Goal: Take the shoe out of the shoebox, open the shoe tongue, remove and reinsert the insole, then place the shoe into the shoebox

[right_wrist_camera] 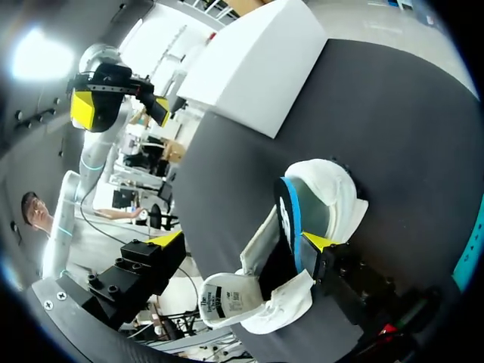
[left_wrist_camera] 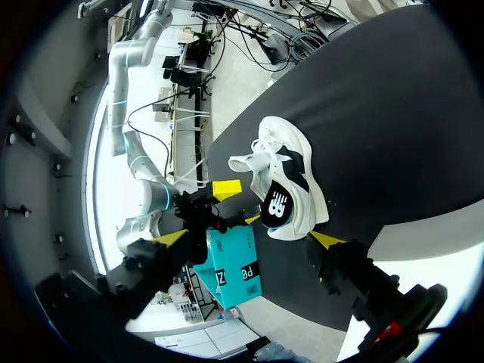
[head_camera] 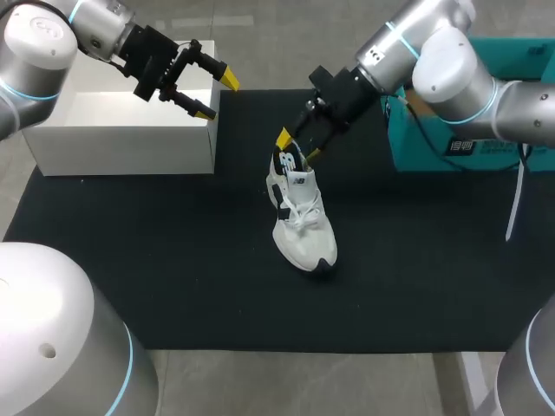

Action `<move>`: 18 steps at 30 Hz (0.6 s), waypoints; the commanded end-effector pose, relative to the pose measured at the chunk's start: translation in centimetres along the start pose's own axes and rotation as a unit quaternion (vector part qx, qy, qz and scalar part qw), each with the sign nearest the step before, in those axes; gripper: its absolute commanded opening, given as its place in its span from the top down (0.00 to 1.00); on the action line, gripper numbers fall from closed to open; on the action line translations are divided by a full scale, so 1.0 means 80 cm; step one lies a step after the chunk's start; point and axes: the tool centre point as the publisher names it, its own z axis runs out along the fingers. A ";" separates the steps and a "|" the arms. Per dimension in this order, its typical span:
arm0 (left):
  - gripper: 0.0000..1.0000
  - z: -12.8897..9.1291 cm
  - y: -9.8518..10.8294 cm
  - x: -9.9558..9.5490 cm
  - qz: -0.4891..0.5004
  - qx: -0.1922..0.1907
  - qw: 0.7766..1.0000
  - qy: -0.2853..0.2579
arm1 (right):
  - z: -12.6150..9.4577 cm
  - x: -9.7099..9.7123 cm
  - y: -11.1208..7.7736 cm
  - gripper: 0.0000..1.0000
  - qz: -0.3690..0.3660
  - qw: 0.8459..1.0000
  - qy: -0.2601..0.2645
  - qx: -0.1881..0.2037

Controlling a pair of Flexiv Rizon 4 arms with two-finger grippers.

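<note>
A white shoe (head_camera: 301, 227) lies on the black mat (head_camera: 173, 277), toe toward the front edge, its laces loose. A black, blue-edged insole (right_wrist_camera: 290, 219) stands partly out of its heel opening, and the tongue (right_wrist_camera: 227, 299) is folded out forward. My right gripper (head_camera: 297, 147) hangs open right over the heel. One yellow fingertip (right_wrist_camera: 318, 242) sits close beside the insole and the other stands far off it. My left gripper (head_camera: 214, 94) is open and holds nothing, hovering at the right end of the white shoebox (head_camera: 121, 130). The shoe (left_wrist_camera: 291, 185) lies well ahead of its fingers.
A teal box (head_camera: 473, 130) stands at the mat's back right behind my right arm, with a white strip (head_camera: 516, 199) hanging beside it. The white shoebox takes up the back left corner. Bare mat lies in front of and on both sides of the shoe.
</note>
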 end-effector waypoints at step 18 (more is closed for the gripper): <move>0.00 0.000 -0.002 -0.001 0.001 -0.002 1.000 0.002 | -0.027 0.034 -0.012 1.00 0.074 0.994 -0.076 -0.007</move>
